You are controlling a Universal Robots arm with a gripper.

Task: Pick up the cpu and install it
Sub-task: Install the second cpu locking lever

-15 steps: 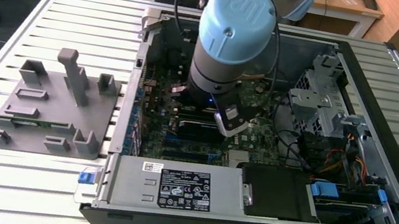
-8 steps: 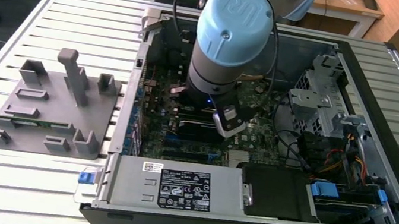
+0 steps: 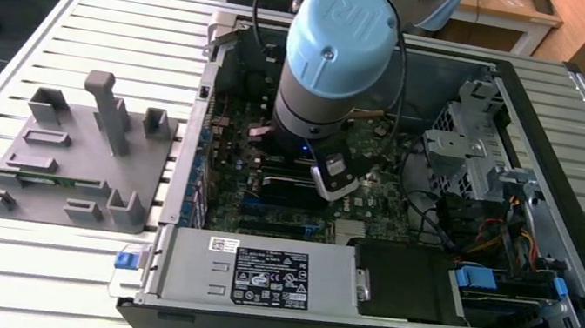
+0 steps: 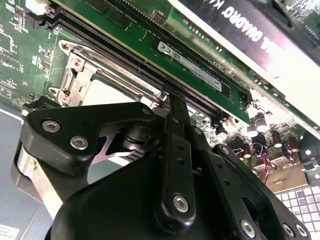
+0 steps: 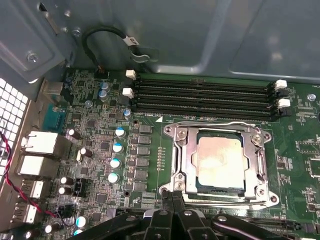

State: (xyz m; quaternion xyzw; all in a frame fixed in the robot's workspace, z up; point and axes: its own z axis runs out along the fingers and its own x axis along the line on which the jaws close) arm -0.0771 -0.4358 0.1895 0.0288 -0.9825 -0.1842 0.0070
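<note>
Most of the job looks done: in the first wrist view the cpu (image 5: 220,164) lies flat inside the socket frame (image 5: 177,165) on the motherboard (image 5: 100,150), its pale metal top square to the opening and nothing holding it. The gripper (image 5: 172,197) hangs just beside the socket's near edge, with its black fingers (image 5: 176,200) drawn together and nothing between them. In the exterior view the arm (image 3: 339,57) reaches down into the open computer case (image 3: 566,216), which rests on the slatted table (image 3: 53,267) beside a grey fixture block (image 3: 82,157). Whether the socket's retention frame is latched (it seems to lie down around the chip) I cannot tell; by my reading that is all that could remain.
</note>
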